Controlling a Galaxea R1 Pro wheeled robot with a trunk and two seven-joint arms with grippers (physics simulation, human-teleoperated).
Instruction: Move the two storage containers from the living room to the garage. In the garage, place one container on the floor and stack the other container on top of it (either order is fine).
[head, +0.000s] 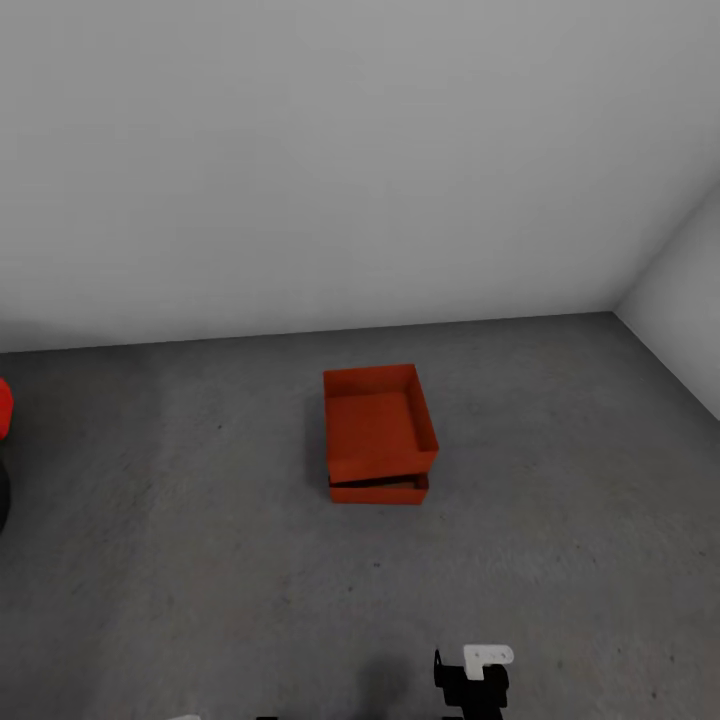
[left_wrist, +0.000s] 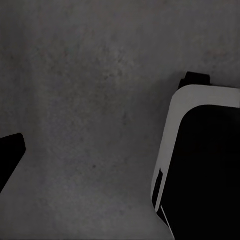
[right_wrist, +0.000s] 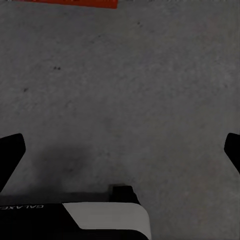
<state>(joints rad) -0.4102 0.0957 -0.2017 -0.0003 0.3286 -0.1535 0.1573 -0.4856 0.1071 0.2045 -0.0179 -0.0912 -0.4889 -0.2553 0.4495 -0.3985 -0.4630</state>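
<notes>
Stacking shows from the head: upper container (head: 380, 420) on lower container (head: 378, 490); right gripper (right_wrist: 120, 150) spread.

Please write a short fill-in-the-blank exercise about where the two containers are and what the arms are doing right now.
1. The upper container sits ____ the lower container.
2. Both containers rest on the dark grey concrete ____.
3. The stack stands in front of a plain ____ wall.
4. The right gripper has its jaws spread wide and holds ____.

Missing words: on top of; floor; white; nothing
</notes>
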